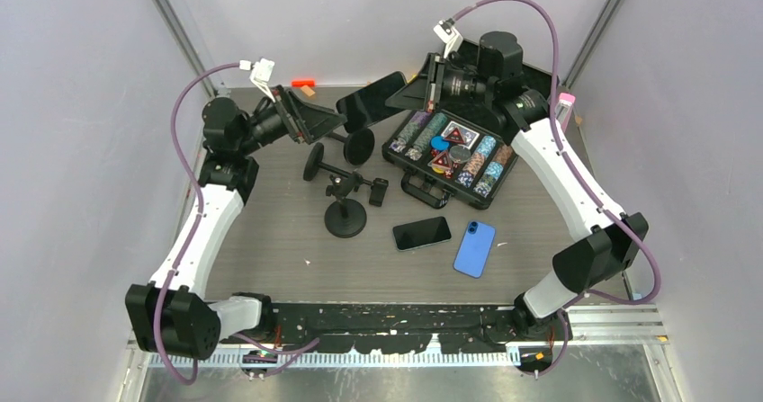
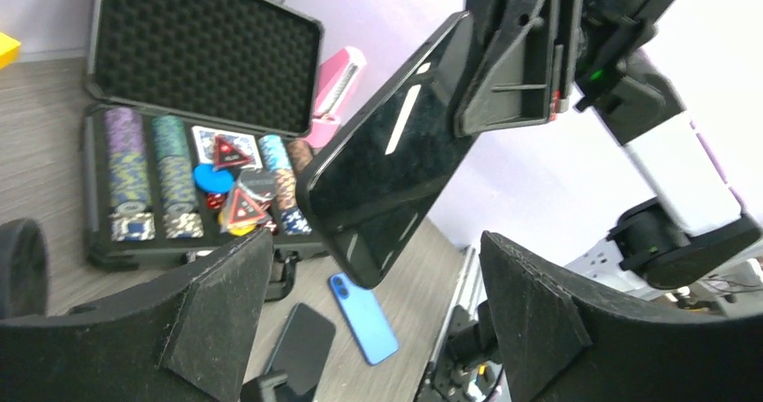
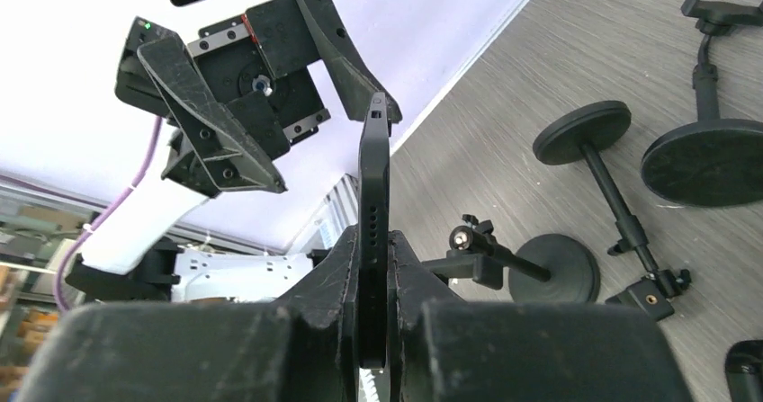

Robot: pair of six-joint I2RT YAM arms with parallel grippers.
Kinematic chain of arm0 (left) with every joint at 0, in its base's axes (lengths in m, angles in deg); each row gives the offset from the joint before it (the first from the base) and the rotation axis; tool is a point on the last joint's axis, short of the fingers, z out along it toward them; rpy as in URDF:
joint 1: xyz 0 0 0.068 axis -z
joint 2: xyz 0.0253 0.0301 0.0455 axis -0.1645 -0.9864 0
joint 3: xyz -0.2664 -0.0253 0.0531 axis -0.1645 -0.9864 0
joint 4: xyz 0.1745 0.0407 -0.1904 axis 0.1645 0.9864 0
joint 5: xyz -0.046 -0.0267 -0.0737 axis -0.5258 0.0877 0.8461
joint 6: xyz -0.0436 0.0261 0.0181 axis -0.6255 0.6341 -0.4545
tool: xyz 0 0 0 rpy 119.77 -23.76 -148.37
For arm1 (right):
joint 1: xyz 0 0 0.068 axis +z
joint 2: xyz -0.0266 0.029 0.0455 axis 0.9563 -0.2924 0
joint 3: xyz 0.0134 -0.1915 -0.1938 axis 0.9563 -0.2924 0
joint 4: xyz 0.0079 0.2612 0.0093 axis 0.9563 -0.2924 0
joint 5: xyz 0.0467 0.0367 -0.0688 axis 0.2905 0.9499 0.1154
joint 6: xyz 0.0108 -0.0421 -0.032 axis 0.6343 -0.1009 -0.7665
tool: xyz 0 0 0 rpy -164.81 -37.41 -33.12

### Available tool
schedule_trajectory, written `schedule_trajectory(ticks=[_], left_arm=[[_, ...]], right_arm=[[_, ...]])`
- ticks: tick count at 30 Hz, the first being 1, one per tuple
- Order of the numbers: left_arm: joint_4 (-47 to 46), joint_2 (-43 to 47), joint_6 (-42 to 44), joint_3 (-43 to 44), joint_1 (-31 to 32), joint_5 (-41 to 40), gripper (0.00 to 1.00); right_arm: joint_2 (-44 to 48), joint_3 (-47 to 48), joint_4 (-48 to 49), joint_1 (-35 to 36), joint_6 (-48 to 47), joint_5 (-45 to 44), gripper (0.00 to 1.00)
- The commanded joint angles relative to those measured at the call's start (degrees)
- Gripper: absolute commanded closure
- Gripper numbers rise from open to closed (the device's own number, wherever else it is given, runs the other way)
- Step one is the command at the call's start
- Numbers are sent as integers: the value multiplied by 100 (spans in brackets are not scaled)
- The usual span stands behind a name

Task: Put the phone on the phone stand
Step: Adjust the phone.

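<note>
Closest in the overhead view is the black mounting rail (image 1: 387, 317), well to the near side of the open poker chip case (image 1: 450, 155). Just near of the case, a second black phone (image 1: 421, 233) and a blue phone (image 1: 474, 249) lie flat, side by side, on the surface (image 1: 270, 249). Left of the case stands the upright phone stand (image 1: 345, 213), with other stands (image 1: 335, 155) tipped over a little farther back. Your right hand (image 1: 407, 92) is clamped on the black phone (image 1: 371, 102), holding it in the air off the case's far left corner. Your left hand (image 1: 328, 123) is farther left of the case, jaws apart and holding nothing.

From the left wrist, your left fingers (image 2: 216, 312) spread wide across the bottom. The black phone hangs tilted, screen toward you, overlapping the case's right end in frame. You cannot tell here whether the phone reaches in between those fingers.

From the right wrist, the phone shows edge-on and upright, pinched between your right fingers (image 3: 333, 276), with the open left hand facing it.
</note>
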Motion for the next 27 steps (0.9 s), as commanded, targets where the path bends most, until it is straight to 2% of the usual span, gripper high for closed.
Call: schedule_trajectory(ticks=[1, 5, 13, 21, 27], left_arm=[[-1628, -137, -989, -16, 203, 121, 14], [-2042, -327, -1313, -102, 344, 98, 16], [-3074, -497, -1969, -554, 483, 64, 31], [-3222, -488, -2102, -598, 535, -30, 55], [-3232, -482, -2134, -625, 535, -150, 78]], right_arm=[[370, -240, 1463, -80, 895, 444, 100], [353, -441, 1820, -102, 1141, 497, 100], [305, -868, 2718, -103, 1688, 570, 100], [286, -1147, 3258, -105, 1997, 616, 100], [354, -1332, 3378, -107, 2001, 628, 100]])
